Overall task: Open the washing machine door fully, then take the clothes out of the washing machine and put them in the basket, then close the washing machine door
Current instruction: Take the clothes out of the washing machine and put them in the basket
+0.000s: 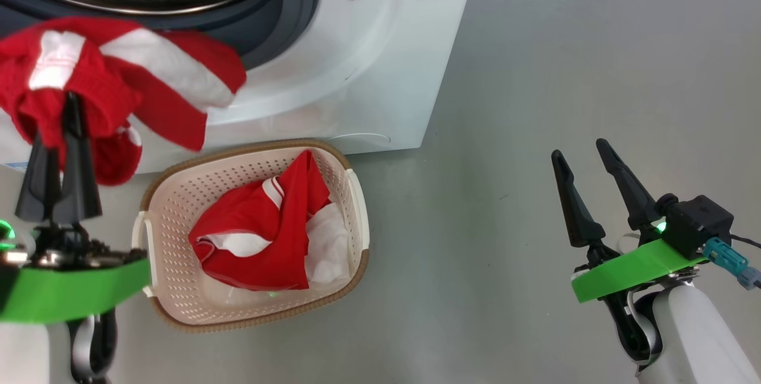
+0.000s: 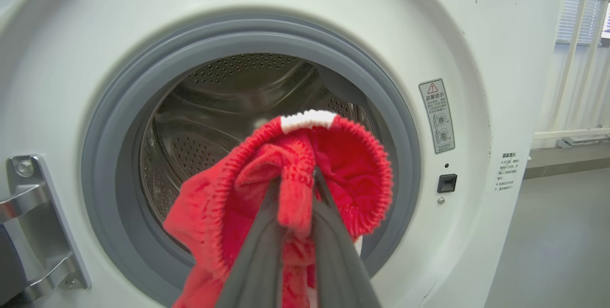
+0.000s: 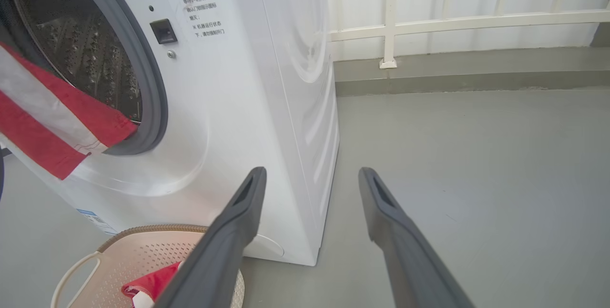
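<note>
Task judged past its midpoint; the washing machine point(image 1: 368, 75) stands with its drum mouth uncovered and the hinge bracket point(image 2: 33, 217) bare, so the washing machine door is taken as open, though how far cannot be told. The left tool point(image 1: 59, 128) is closed down tight on a red garment point(image 1: 119, 75) with white stripes, which hangs in the air in front of the grey rubber ring, just outside the drum and above and to the left of the basket point(image 1: 172, 205). The basket sits on the floor against the machine's front and already holds another red and white piece point(image 1: 261, 223) with white cloth beside it. The right tool point(image 1: 578, 149) hangs over bare floor well apart from the machine, jaws spread wide, holding nothing. The visible part of the drum point(image 2: 224, 103) is bare steel; its lower part is hidden behind the held garment. Left to do: drop this garment in the basket, check the drum, close the door. Writing: a warning sticker point(image 2: 437, 115) with a red triangle, a block of printed Chinese text point(image 2: 506, 172) and a small blue label point(image 3: 95, 217) low on the front, all too small to read; no brand legible.
</note>
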`<state>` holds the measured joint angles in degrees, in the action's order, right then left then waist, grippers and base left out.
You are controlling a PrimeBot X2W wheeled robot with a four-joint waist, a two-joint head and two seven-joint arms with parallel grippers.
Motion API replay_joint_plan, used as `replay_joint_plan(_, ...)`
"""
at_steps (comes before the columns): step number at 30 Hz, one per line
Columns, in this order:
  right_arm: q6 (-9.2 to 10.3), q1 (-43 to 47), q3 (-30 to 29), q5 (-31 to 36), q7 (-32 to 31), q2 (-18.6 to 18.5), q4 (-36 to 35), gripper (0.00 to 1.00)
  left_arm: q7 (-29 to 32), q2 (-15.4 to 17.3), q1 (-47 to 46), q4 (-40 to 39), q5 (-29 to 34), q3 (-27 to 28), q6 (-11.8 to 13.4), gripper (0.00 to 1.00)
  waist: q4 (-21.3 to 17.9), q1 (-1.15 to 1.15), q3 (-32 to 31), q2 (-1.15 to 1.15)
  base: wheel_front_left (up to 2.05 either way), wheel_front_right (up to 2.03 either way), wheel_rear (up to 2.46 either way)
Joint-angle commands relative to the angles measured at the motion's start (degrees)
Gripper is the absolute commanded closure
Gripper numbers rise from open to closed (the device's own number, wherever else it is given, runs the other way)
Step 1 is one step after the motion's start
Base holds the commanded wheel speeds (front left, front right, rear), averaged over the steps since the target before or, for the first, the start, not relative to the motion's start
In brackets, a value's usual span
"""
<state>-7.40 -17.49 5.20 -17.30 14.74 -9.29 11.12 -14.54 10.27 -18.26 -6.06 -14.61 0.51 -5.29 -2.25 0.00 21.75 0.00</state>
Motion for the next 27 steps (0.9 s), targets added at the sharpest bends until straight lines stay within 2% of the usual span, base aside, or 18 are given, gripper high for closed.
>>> replay_joint_plan(1, -0.09, 1.0, 1.5, 0.0, 0.3, -0.4, -1.4, 0.0, -0.5, 1.0, 1.3, -3.0, 1.0, 2.4, -0.3, 1.0, 0.0, 0.0, 0.1, 0.0, 0.0, 0.0, 0.0)
replay_joint_plan(5, -0.09, 0.9, 1.5, 0.0, 0.3, -0.4, -1.4, 0.0, -0.5, -0.1, 3.5, -4.9, 1.4, 2.0, -0.4, 1.0, 0.3, 0.0, 0.4, 0.0, 0.0, 0.0, 0.0)
replay_joint_plan(11, -0.09, 0.2, 1.8, -0.1, 0.3, -0.4, -1.3, 0.0, -0.5, -1.5, 4.9, -0.3, 0.6, -0.2, -1.1, 1.0, 0.0, 0.0, 1.0, 0.0, 0.0, 0.0, 0.0)
replay_joint_plan(20, -0.09, -0.7, 2.2, 0.0, 0.3, 0.2, -1.5, 0.0, -0.5, -3.2, 3.7, 13.5, 0.3, -3.7, -1.9, 1.0, -1.1, 0.0, 2.4, 0.0, 0.0, 0.0, 0.0)
replay_joint_plan(27, -0.09, -1.4, 2.1, 0.0, 0.3, 0.7, -1.7, 0.0, -0.5, -3.2, -0.3, 24.7, 0.2, -5.2, -2.1, 1.0, -1.9, 0.0, 4.1, 0.0, 0.0, 0.0, 0.0)
